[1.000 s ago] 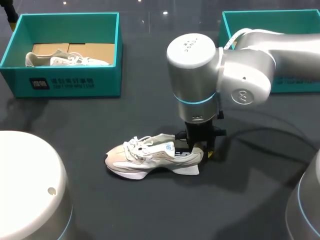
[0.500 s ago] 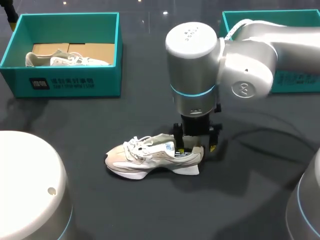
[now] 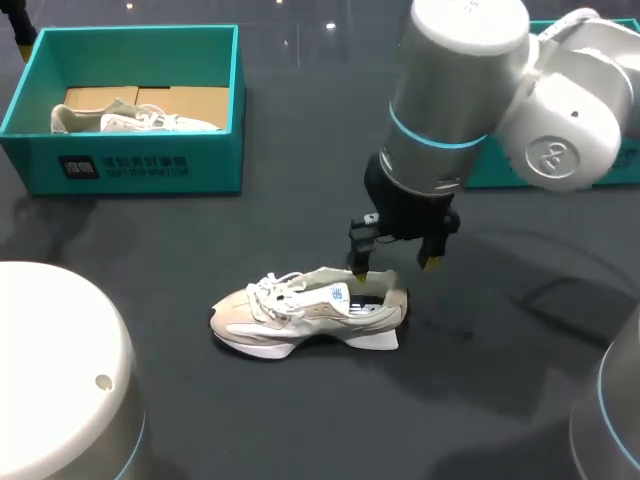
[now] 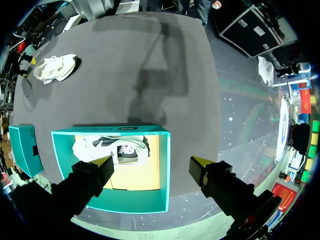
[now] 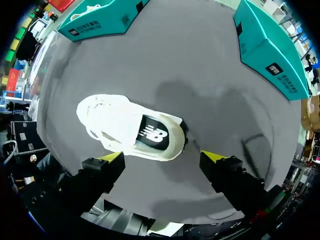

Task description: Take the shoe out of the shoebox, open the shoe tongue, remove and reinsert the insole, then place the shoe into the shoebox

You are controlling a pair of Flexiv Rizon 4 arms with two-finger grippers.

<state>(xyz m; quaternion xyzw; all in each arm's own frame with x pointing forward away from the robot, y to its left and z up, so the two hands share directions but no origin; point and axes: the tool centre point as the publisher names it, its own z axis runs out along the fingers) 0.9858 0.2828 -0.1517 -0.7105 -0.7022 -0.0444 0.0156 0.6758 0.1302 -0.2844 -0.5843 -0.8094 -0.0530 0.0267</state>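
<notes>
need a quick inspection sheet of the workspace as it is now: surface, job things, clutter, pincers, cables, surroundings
surface: dark grey table, matt.
job's things: white shoe upright on its sole on the table, outside any box; second shoe inside the teal shoebox; another teal box opposite, contents hidden.
clutter: nothing seen.
grippers: right pincer open over the white shoe's heel, holding nothing; left pincer open above the teal shoebox, holding nothing.
cables: nothing seen on the table.
surroundings: nothing seen reaching over the table.
</notes>
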